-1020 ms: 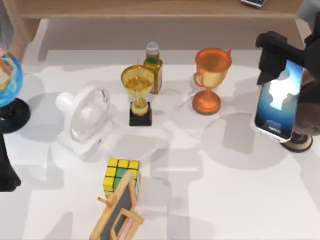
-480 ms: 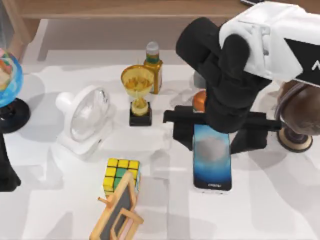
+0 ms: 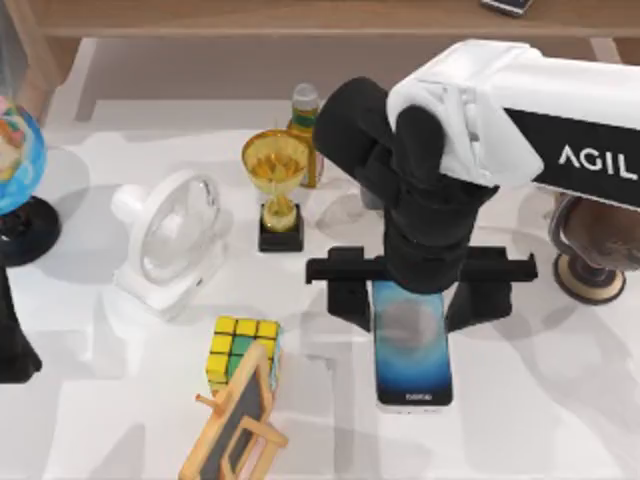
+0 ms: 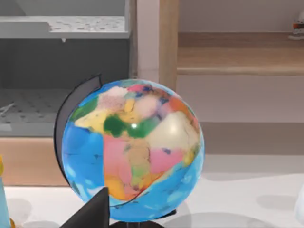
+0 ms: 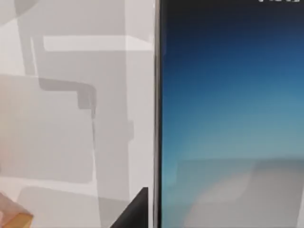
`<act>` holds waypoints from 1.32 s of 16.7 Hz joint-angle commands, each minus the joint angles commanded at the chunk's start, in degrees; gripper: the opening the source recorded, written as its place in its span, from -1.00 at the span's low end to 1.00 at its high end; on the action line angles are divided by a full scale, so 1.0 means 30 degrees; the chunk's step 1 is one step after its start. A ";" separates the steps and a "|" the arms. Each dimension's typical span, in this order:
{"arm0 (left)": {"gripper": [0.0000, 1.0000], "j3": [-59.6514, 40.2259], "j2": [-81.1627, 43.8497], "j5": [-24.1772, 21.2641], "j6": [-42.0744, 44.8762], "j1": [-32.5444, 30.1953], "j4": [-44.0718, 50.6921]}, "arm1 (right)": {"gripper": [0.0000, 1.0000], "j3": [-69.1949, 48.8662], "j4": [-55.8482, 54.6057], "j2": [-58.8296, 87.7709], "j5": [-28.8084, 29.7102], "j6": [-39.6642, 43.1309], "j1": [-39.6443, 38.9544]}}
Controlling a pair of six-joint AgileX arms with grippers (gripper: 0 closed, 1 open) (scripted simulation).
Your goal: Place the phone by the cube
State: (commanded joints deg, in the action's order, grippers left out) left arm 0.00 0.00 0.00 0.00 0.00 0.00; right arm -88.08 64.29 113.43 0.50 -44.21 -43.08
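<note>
**Phone between the right fingers, right of the cube**

You see the right gripper (image 3: 409, 300) over the middle of the white counter (image 3: 540, 400), its black crossbar spanning the upper end of the slim blue-screened phone with the pale silvery edge (image 3: 411, 355). The two dark fingers (image 3: 350, 300) stand spread wide, one on each long side of the phone, holding it by the edges. The phone is held up off the counter, screen up, its lower end projecting past the fingers toward the counter's near edge. In the right wrist view the screen (image 5: 228, 114) sits close under the camera.

The small yellow-and-green puzzle cube (image 3: 240, 350) rests to the phone's left, apart from it, with a wooden-framed chalkboard easel (image 3: 235, 420) leaning against it.

The left arm is parked at the counter's left edge beside the multicoloured globe (image 4: 130, 149).
</note>
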 joint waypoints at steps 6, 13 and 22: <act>1.00 0.0000 0.0000 0.0000 0.0000 0.0000 0.0000 | -1.00 0.0079 -0.0238 -0.0050 0.0035 -0.0174 0.0162; 1.00 0.0000 0.0000 0.0000 0.0000 0.0000 0.0000 | -1.00 0.0213 -0.1453 -0.0039 0.0246 -0.0644 0.0408; 1.00 0.0000 0.0000 0.0000 0.0000 0.0000 0.0000 | -1.00 0.0962 -0.3036 0.0047 0.0278 -0.0870 0.0566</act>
State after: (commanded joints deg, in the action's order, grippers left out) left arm 0.00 0.00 0.00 0.00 0.00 0.00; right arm -85.19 55.18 113.57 1.33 -46.82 -41.38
